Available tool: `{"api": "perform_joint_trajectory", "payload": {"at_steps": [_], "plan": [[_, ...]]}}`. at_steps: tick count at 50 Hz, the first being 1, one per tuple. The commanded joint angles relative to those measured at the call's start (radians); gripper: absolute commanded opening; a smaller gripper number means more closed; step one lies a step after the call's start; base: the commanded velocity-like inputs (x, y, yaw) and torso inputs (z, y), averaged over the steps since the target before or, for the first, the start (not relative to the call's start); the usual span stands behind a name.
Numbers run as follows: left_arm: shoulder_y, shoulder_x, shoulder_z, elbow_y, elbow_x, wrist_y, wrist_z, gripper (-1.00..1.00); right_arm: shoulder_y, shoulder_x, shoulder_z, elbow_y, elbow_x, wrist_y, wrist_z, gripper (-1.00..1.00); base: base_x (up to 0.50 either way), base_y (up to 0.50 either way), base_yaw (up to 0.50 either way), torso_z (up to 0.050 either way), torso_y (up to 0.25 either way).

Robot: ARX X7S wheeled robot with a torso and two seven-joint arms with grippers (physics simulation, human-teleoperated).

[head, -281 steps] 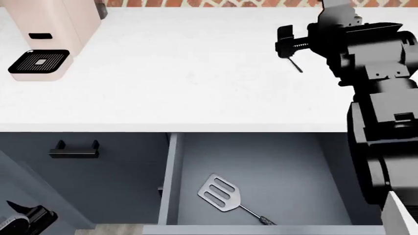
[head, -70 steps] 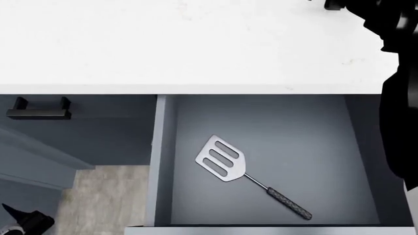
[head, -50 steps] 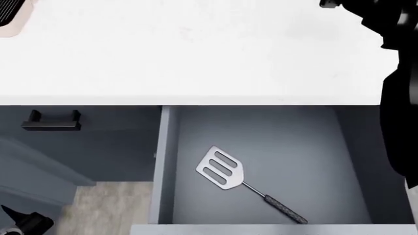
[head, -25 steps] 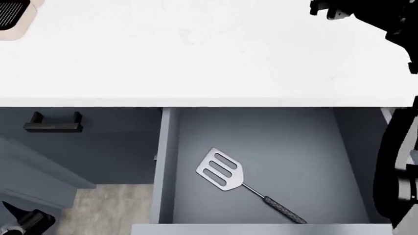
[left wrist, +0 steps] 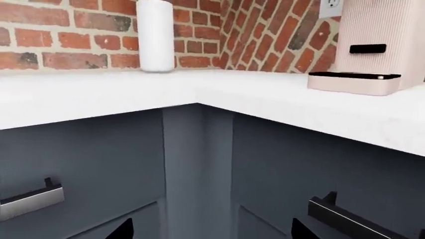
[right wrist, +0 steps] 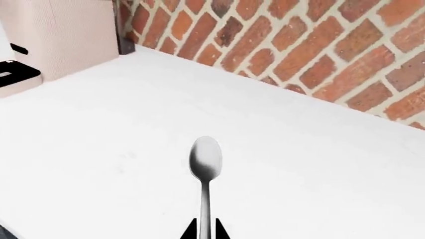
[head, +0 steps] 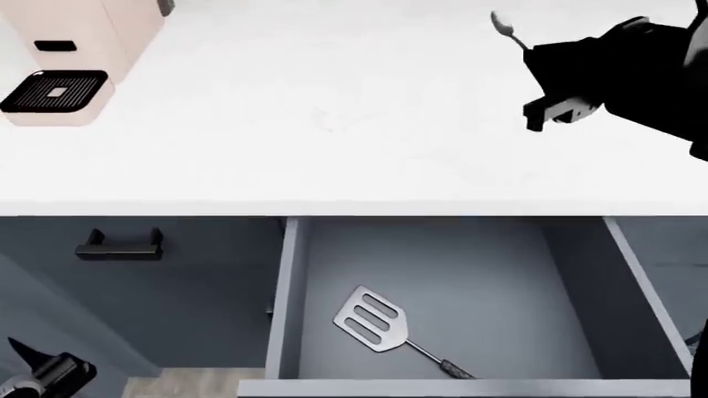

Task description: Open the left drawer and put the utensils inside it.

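My right gripper (right wrist: 205,230) is cut off at the frame edge, jaws mostly unseen, as is the teaspoon (right wrist: 205,169) handle's end. In the head view, the spatula (head: 382,326) handle tip hides behind the right drawer (head: 465,387) front.

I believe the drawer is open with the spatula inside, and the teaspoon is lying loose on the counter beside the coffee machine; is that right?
Not quite: the teaspoon is not lying loose. The right gripper holds it by the handle above the counter, as the right wrist view shows. The right drawer is indeed open with the spatula inside.
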Motion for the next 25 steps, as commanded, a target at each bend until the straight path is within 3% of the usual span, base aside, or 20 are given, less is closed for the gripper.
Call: {"api": "perform_joint_trajectory", "payload": {"at_steps": [1, 10, 18, 25], "plan": [[0.004, -0.001, -0.001, 0.005, 0.000, 0.006, 0.000, 1.00, -0.037, 0.142, -0.041, -0.106, 0.391, 0.052, 0.181, -1.00, 0.00, 0.00, 0.00, 0.000, 0.000], [0.005, 0.001, 0.002, 0.003, 0.007, 0.010, -0.001, 1.00, -0.070, 0.255, -0.037, -0.136, 0.748, 0.045, 0.350, -1.00, 0.00, 0.00, 0.00, 0.000, 0.000], [0.008, 0.002, 0.002, 0.002, 0.007, 0.015, 0.000, 1.00, -0.170, 0.312, 0.010, -0.289, 0.810, -0.046, 0.341, -1.00, 0.00, 0.00, 0.00, 0.000, 0.000], [0.011, 0.001, 0.000, 0.005, 0.005, 0.016, -0.001, 1.00, -0.230, 0.345, 0.036, -0.360, 0.882, -0.023, 0.372, -1.00, 0.00, 0.00, 0.00, 0.000, 0.000]]}}
